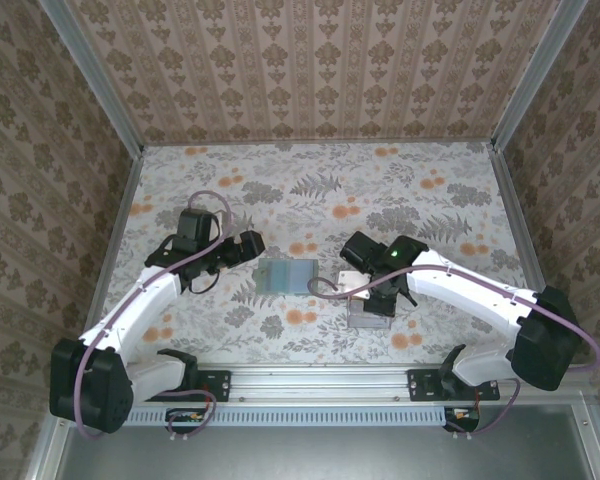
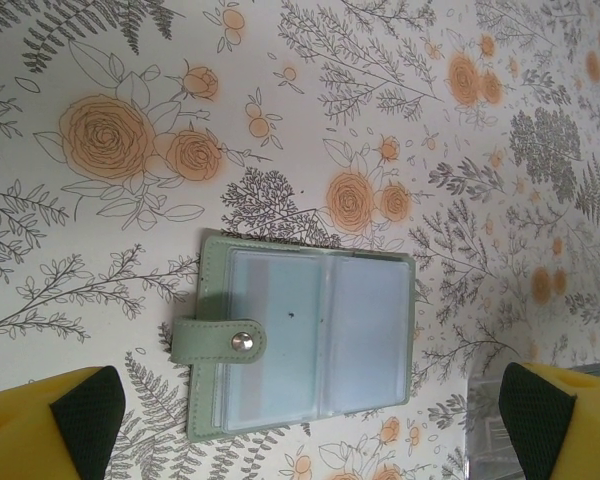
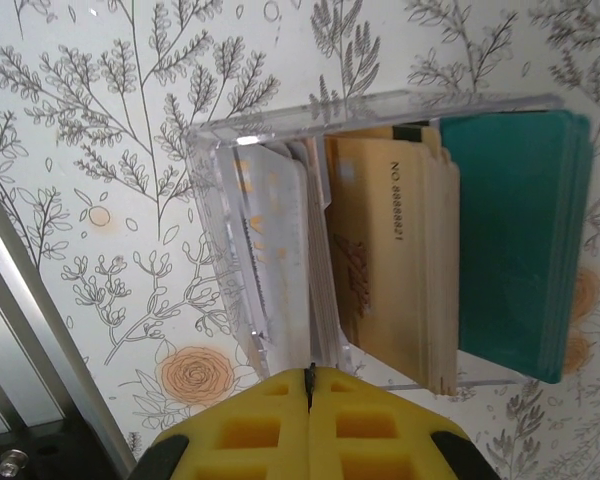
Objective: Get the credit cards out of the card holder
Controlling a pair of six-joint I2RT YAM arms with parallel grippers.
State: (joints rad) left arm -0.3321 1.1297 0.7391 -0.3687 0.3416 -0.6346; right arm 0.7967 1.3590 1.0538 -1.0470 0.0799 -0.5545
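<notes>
Top view: fixed above and behind my arm bases, looking down and forward over the whole floral-printed surface, from well back.
Left wrist view: close, facing down onto the open grey-green bifold card holder, which the top view shares.
Right wrist view: closer still, looking past my right pincer at the clear plastic tray of cards, also in the top view.

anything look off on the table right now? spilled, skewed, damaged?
Nothing spilled or damaged. The card holder lies open and flat, a little askew on the table. In the clear tray, the tan cards sit fanned in uneven steps rather than a square stack; the teal cards look tidy.
</notes>
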